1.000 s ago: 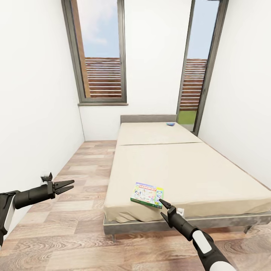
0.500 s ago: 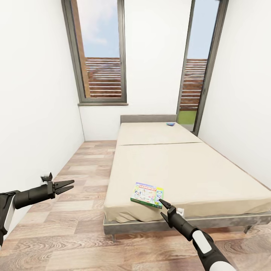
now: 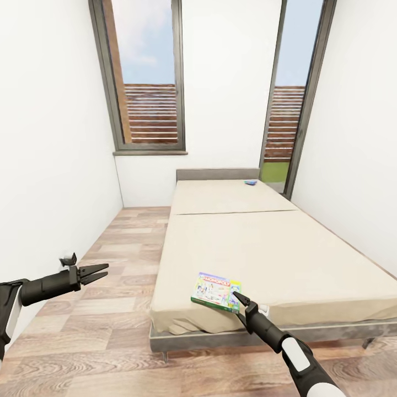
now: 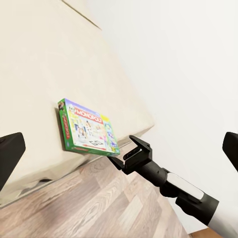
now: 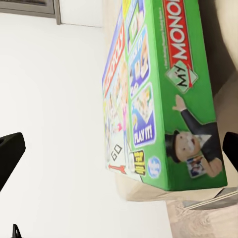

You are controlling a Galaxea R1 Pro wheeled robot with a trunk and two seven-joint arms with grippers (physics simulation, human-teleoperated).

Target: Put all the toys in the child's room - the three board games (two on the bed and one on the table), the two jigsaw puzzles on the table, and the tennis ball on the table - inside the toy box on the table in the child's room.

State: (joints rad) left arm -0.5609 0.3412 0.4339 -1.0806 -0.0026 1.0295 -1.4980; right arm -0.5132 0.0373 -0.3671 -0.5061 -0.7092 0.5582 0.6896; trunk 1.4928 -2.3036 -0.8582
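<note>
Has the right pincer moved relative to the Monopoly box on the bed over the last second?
Yes, slightly. The right pincer sits at the box's near right corner as before; it stays put in the head view while the box shifts slightly down together with the bed, which points to body motion.

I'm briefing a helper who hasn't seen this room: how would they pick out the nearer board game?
Find the cream bed under the windows. At its foot corner lies a flat green Monopoly box, just ahead of the right gripper. The other item, small and blue, lies by the headboard.

Cut off, tiny or hidden — what cannot be read

The small blue item (image 3: pixel 250 181) near the headboard (image 3: pixel 217 173) is too small to identify; the bed (image 3: pixel 286 259) runs off the head view's right edge; the right end effector (image 3: pixel 238 305) covers the Monopoly box (image 3: pixel 216 290) corner — contact unclear.
</note>
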